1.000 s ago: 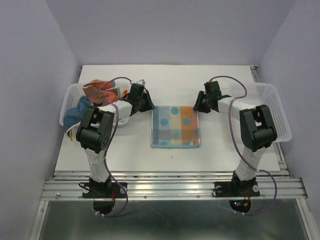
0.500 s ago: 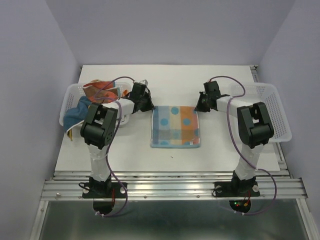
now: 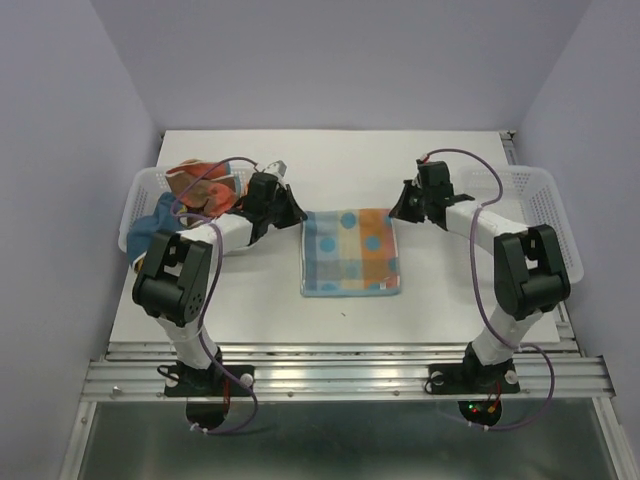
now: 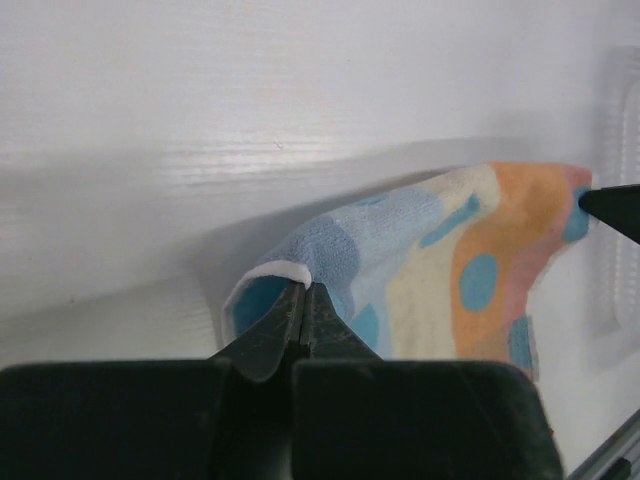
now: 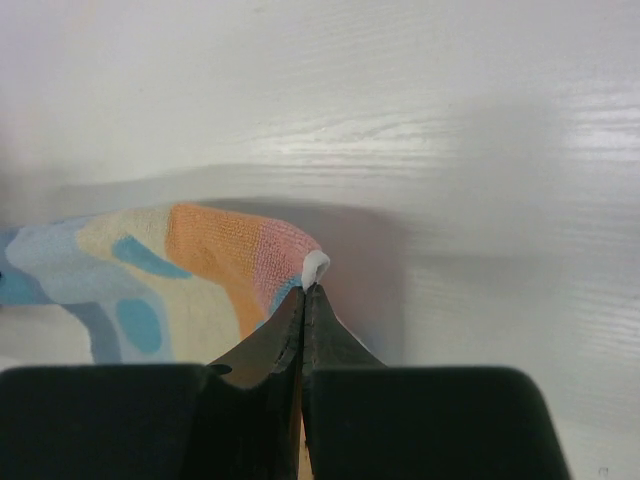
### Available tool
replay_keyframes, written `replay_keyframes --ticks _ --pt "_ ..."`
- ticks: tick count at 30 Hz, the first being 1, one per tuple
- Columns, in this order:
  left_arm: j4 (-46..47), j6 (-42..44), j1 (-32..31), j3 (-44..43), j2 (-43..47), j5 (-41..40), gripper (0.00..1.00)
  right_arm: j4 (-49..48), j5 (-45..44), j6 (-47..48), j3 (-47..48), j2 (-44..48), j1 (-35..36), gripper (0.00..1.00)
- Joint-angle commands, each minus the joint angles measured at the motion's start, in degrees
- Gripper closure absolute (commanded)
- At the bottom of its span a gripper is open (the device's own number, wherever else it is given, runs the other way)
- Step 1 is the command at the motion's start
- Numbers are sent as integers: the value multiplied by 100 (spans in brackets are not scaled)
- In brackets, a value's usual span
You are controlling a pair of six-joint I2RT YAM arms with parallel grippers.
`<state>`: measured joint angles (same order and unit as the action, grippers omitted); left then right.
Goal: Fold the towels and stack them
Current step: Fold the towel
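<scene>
Pinching the two far corners of the circle-print towel (image 3: pixel 350 255), both arms are on it at once! The left gripper (image 4: pixel 303 290) is clamped tight on the blue corner, raised just off the white desk (image 3: pixel 260 290). The right gripper (image 5: pixel 309 287) is squeezed closed on the pink-orange corner, lifted too. The rest of the towel lies flat mid-desk, between the arms. In the left basket (image 3: pixel 140 190) sits a heap of towels (image 3: pixel 200 182), a dark blue towel (image 3: pixel 150 225) spilling over its rim.
</scene>
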<state>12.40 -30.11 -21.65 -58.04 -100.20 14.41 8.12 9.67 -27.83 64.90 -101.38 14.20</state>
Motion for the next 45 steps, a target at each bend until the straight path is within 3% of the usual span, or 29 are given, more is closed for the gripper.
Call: replay_keyframes --ticks 1,11,19,31,33,35,36,38,39,41,42,45 --pt "543 -144 3 556 659 281 100 -355 368 6 -627 575 -31 99" --pt "1088 -636 -269 2374 2179 273 100 -610 895 -407 -2287 2218 13 99" --pt "1159 -979 -542 3369 3462 70 100 -215 896 -688 -3159 3413 48 99" --pt "1115 -1331 -911 4327 4175 61 100 -153 1388 -750 -4046 3793 66 99" --pt "1098 -1357 -1043 4424 4141 114 100 -162 1406 -759 -4126 3775 66 94" --pt "958 -1401 -1078 4503 4132 219 90 -135 1441 -689 -4152 3740 66 83" --pt "870 -1436 -1078 4521 4193 220 72 -66 1432 -680 -4170 3731 66 75" --pt "633 -1515 -1087 4530 4316 124 46 14 1432 -618 -4161 3749 66 63" --pt "397 -1524 -1087 4556 4508 79 29 127 1406 -540 -4083 3775 66 51" --pt "71 -1559 -1087 4504 4754 -96 14 312 1319 -425 -3942 3897 74 42" --pt "-44 -1542 -1087 4460 4991 -166 1 365 1248 -398 -3776 3950 83 38" --pt "-484 -1437 -1087 4196 5308 -500 1 541 897 -310 -3477 3995 118 29"
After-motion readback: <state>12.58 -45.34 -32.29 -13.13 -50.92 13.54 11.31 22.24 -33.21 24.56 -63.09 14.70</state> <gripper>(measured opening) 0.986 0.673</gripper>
